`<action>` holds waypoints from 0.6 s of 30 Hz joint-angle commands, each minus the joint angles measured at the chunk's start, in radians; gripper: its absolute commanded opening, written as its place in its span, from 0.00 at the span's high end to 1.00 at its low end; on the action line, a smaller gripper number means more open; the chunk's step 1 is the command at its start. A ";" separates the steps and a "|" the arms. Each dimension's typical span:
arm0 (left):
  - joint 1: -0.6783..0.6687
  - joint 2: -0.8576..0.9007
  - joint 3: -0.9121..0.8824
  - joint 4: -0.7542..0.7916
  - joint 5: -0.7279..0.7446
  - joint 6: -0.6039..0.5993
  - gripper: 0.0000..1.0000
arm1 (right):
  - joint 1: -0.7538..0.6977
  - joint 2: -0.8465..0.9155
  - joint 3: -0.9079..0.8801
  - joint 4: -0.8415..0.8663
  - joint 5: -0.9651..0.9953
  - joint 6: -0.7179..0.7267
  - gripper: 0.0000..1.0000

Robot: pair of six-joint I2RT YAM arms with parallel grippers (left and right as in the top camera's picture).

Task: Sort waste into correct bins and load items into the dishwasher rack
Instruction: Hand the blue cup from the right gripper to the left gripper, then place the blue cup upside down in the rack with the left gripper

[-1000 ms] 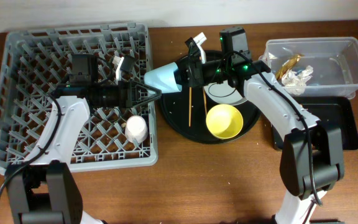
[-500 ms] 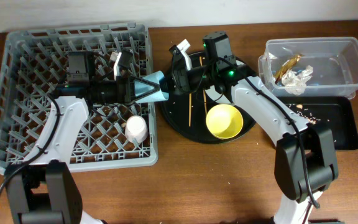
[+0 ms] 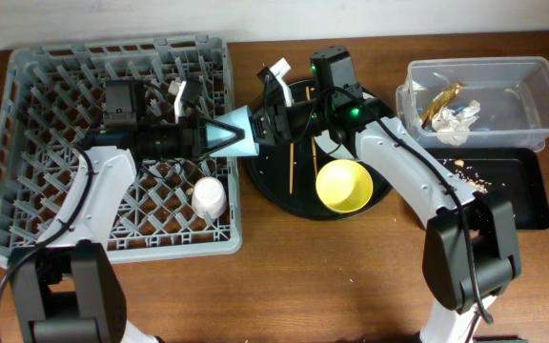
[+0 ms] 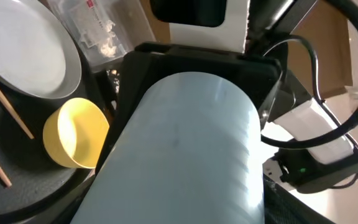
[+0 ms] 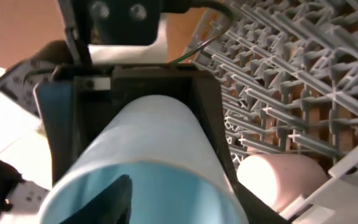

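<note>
Pale blue plastic cup [image 5: 154,143] is hovering at the right edge of the grey pegged rack [image 3: 65,48], my left gripper [image 3: 232,136] clamping it. The right gripper [image 3: 267,124] is opening to let go, so retreating it is not risking a drop.

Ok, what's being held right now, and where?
The blue cup: left gripper grips its base end; right gripper is at the rim, one finger inside, letting go.
</note>
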 commanded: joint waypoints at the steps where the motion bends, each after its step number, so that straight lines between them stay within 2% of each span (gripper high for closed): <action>1: -0.003 -0.017 0.006 0.035 0.079 -0.010 0.59 | -0.032 0.010 -0.001 -0.014 0.127 -0.020 0.14; 2: 0.005 -0.017 0.006 0.045 0.074 -0.010 0.60 | -0.052 0.010 -0.001 -0.018 0.127 -0.020 0.05; 3: 0.020 -0.017 0.006 0.046 0.035 -0.011 0.60 | -0.079 0.010 -0.001 -0.032 0.132 -0.020 0.02; 8: 0.055 -0.017 0.006 0.046 -0.157 -0.026 0.60 | -0.201 0.010 -0.001 -0.111 0.135 -0.067 0.02; 13: 0.055 -0.030 0.006 0.044 -0.278 -0.026 0.60 | -0.235 0.010 -0.001 -0.225 0.225 -0.130 0.01; 16: 0.049 -0.077 0.045 -0.052 -0.543 -0.035 0.60 | -0.233 0.010 -0.001 -0.294 0.315 -0.153 0.02; 18: 0.019 -0.110 0.133 -0.197 -0.821 0.012 0.59 | -0.233 0.010 -0.001 -0.356 0.399 -0.161 0.02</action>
